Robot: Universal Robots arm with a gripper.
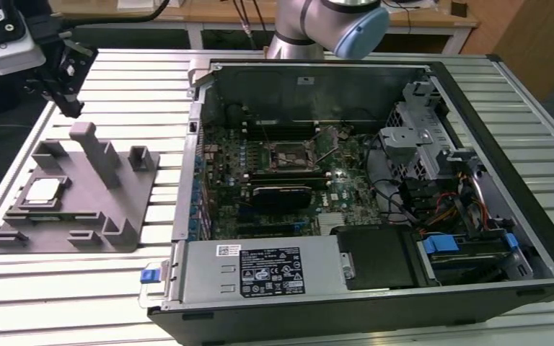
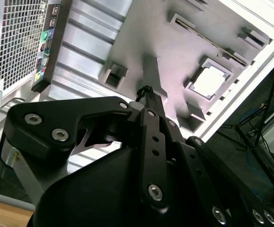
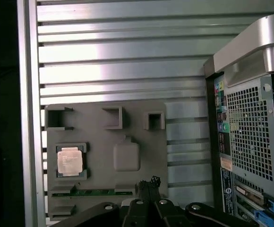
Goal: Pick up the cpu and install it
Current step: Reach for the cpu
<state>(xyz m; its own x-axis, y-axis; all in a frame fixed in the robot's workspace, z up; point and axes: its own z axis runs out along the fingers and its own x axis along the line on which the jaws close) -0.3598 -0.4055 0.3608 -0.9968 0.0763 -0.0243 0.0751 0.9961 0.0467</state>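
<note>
The cpu [image 1: 44, 190] lies flat in a square pocket of the grey fixture block [image 1: 113, 216] on the exterior view's left, its silver top up. Both wrist views show it too, as the cpu [image 3: 71, 161] and cpu [image 2: 211, 81] in that pocket. My gripper [image 1: 71, 108] hangs above the far end of the block, apart from the chip. Its fingertips [image 3: 149, 181] sit together with nothing between them, near the block's tall post [image 1: 94, 151]. The motherboard socket [image 1: 291, 155] lies inside the open computer case [image 1: 508, 144].
The block's posts and small pockets [image 3: 113, 117] stand around the chip. The case's rear panel [image 3: 248, 137] with ports rises beside the block. A slatted metal table [image 1: 75, 288] carries everything, with its edge [image 3: 27, 118] close to the block. Cables and drive bays [image 1: 450, 187] fill the case's side.
</note>
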